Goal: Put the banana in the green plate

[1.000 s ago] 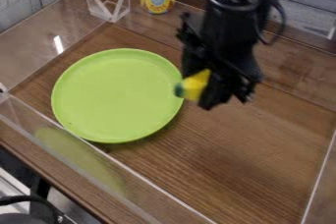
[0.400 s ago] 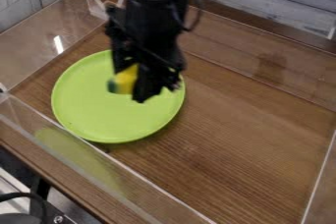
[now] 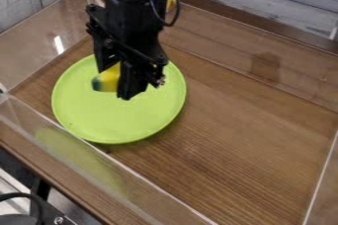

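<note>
The green plate [image 3: 93,111] lies on the wooden table, left of centre. My black gripper [image 3: 117,83] points straight down over the plate's upper middle. Its fingers are shut on the banana [image 3: 107,76], a small yellow piece with a greenish tip that shows between the fingers on the left side. The banana hangs just above the plate's surface; whether it touches the plate I cannot tell. The arm hides the plate's far rim.
Clear acrylic walls [image 3: 79,160] box in the table on the near and left sides. Bare wooden tabletop [image 3: 251,120] stretches to the right of the plate. A pale plank wall runs along the back.
The arm carried the banana leftward from the plate's right rim to over the plate's middle. The gripper stayed shut on the banana throughout.
</note>
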Robot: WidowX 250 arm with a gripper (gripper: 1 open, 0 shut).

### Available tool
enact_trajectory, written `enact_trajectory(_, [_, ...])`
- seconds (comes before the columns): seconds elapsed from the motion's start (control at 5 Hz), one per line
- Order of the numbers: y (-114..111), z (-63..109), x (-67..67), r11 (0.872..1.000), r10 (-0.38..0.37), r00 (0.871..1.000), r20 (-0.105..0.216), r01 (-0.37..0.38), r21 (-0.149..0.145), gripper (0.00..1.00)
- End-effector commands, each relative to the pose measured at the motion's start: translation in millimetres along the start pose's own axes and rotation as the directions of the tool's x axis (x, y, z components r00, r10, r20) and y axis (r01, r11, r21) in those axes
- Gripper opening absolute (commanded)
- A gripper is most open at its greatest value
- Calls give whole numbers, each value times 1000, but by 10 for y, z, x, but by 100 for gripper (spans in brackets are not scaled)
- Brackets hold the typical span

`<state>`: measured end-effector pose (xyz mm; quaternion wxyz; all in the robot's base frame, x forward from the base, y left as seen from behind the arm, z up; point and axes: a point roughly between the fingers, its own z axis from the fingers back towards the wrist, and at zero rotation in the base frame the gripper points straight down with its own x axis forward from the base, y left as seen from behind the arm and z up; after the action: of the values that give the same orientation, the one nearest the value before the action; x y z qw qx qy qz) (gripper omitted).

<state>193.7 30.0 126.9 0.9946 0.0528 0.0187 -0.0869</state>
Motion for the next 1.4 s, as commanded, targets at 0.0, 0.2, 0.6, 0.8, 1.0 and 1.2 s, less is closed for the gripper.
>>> enact_trajectory(0.0, [40,69,17,1000,20,999,37,-20,5,0])
enact_trajectory(0.2, [59,67,-7,1000,32,999,27,-32,0,100])
enact_trajectory(0.6, [102,138,23,996,83,997,7,-83,-16,100])
enact_trajectory(0.8, [145,193,66,992,122,993,1,-122,-22,100])
enact_trajectory(1.0, [170,267,61,986,160,987,-16,-161,-33,100])
enact_trajectory(1.2, [206,311,86,979,197,980,-23,-198,-41,100])
